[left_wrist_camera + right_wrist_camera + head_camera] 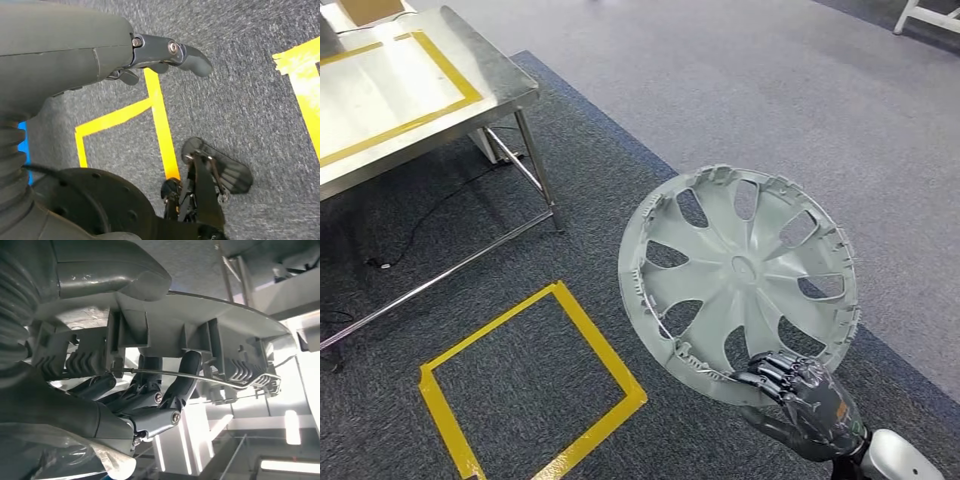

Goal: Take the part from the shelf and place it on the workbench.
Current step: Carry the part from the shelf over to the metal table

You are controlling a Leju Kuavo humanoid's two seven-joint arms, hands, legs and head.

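The right hand [803,400] gripped the part [739,275], a pale grey wheel cover, at its near rim. The fingers [181,387] curled over the ribbed inner edge while the thumb [109,270] pressed the other face. That edge pinch probably suited a thin disc with no handle. It left the cover cantilevered out ahead of the hand, tilted with its inner side towards the head camera and well above the carpet [773,80]. Such a hold looked liable to swing or slip under any sharp turn.

The left hand [166,52] held nothing and hung over the carpet, its fingers loosely extended, likely kept out of the way.

The bench [501,75], steel-topped with yellow tape on it, stood well apart to the left. So the carry seemed only part done. A taped yellow square [531,390] lay on the carpet between, perhaps a standing mark.
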